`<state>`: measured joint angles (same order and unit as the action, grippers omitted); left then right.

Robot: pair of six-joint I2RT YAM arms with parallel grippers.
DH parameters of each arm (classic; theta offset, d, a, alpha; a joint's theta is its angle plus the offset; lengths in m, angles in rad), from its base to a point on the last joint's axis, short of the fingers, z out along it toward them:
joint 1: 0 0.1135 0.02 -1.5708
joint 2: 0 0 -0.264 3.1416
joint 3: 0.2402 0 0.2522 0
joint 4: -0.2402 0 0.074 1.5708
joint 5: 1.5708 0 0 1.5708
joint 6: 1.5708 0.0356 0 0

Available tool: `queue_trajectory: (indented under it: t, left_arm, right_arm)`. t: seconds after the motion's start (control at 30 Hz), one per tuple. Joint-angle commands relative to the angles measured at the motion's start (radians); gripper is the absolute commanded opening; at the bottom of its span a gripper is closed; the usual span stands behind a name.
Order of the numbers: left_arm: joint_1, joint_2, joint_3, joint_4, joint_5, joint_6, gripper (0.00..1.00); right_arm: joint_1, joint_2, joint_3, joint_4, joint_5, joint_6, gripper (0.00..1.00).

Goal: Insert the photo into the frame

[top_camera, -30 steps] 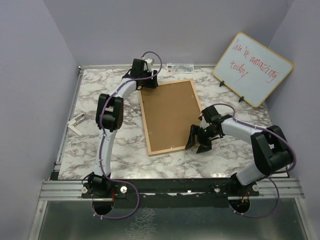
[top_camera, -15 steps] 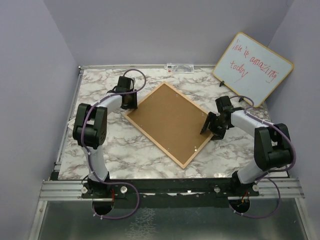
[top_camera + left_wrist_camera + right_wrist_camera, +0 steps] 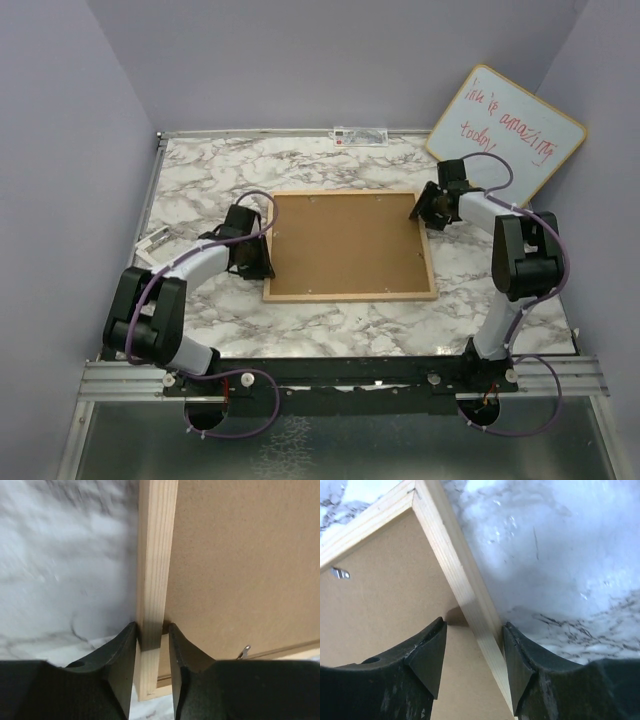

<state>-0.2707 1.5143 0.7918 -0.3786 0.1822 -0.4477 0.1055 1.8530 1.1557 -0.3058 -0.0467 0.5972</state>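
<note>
Left end effector (image 3: 152,630) clamped narrow, right end effector (image 3: 475,625) jaws apart

This is a robotics lab test cell, not a home or shop. A marble-patterned table (image 3: 330,322) sits boxed in by plain lilac walls (image 3: 300,60) on its left, far and right sides, like a purpose-built enclosure. Along the table's near edge runs an aluminium rail (image 3: 340,377), with the left arm (image 3: 190,265) and right arm (image 3: 520,250) bolted to it. A printed label strip (image 3: 360,133) lies at the table's far edge. At the table's far right corner leans a whiteboard (image 3: 505,135) with red handwriting. The frame (image 3: 350,245) lies back-up at the table's middle.
</note>
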Motion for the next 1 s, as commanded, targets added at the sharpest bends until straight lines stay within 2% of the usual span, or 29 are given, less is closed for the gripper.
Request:
queue_trajectory:
  t: [0.0,0.1,0.2,0.27,0.33,0.4,0.5,0.6,0.8,0.97]
  left_arm:
    - [-0.058,-0.126,-0.108,-0.107,0.101,-0.132,0.31]
    - [-0.067,-0.190,-0.102,-0.159,0.078,-0.191,0.33]
    - [-0.067,-0.211,-0.076,-0.220,-0.014,-0.205,0.44]
    - [-0.065,-0.212,-0.063,-0.230,-0.062,-0.219,0.56]
    - [-0.064,-0.193,-0.048,-0.227,-0.099,-0.236,0.62]
    - [-0.062,-0.157,-0.037,-0.194,-0.105,-0.249,0.63]
    - [-0.062,-0.064,-0.010,-0.129,-0.064,-0.256,0.60]
    - [-0.062,0.005,0.017,-0.117,-0.075,-0.257,0.53]
    - [-0.056,0.049,-0.016,-0.109,-0.096,-0.292,0.38]
    - [-0.055,0.089,-0.078,-0.109,-0.105,-0.345,0.25]
  right_arm:
    - [0.019,0.057,0.046,0.036,-0.042,-0.008,0.52]
    - [0.019,0.048,0.081,0.004,0.023,-0.003,0.55]
    - [0.019,0.000,0.101,-0.047,0.141,0.026,0.64]
    - [0.019,-0.047,0.098,-0.058,0.165,0.031,0.68]
    - [0.027,-0.095,0.076,-0.035,0.118,0.027,0.68]
    - [0.045,-0.129,0.048,0.010,-0.013,0.033,0.65]
    - [0.107,-0.129,0.009,0.097,-0.224,0.086,0.57]
    - [0.213,-0.094,0.000,0.175,-0.331,0.169,0.52]
    - [0.439,0.020,0.057,0.355,-0.408,0.330,0.49]
    - [0.535,0.126,0.131,0.457,-0.414,0.419,0.47]
